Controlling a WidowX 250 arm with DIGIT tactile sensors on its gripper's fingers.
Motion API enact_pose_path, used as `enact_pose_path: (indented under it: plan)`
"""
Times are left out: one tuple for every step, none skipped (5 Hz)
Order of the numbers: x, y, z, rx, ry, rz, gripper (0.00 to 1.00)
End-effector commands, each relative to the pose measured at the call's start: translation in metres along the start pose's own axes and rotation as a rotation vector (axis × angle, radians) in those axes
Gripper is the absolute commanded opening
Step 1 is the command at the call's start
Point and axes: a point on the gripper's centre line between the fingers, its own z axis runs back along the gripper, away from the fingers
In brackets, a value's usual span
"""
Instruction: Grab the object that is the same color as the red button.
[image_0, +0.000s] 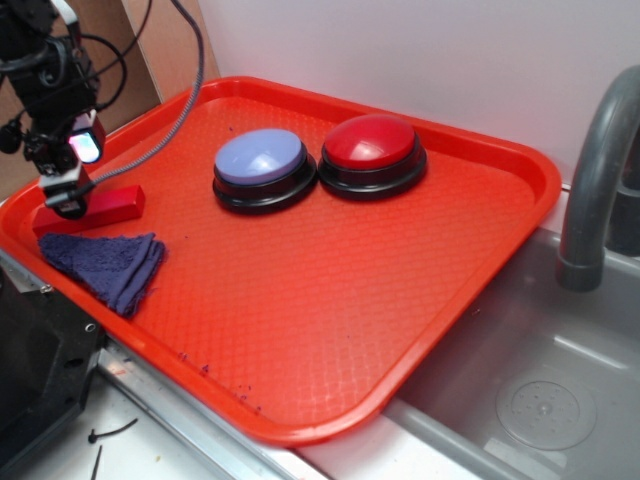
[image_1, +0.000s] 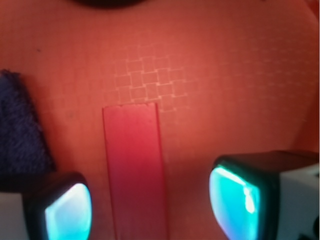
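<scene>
Red block (image_1: 135, 170) lies flat on tray (image_0: 330, 300), long axis running between the open jaws of gripper (image_1: 150, 205), ungripped.

A toy kitchen setup: grey plastic sink (image_0: 540, 400) with faucet (image_0: 597, 170) beside a red tray (image_0: 400, 330).

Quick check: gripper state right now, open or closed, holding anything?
Gripper: open, fingers on either side of the red block with gaps showing, not clamped on it.
</scene>
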Motion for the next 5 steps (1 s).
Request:
enact_pose_path:
  plan:
    - [0.011,-0.004,-0.021,-0.016,0.024,-0.030,1.00]
    - [0.006,-0.005,-0.032,-0.032,0.069,0.007,0.79]
    - [0.004,-0.006,-0.030,-0.050,0.087,0.032,0.00]
    - [0.004,-0.006,-0.028,-0.037,0.091,0.040,0.00]
    - [0.005,-0.006,-0.020,-0.041,0.111,0.072,0.00]
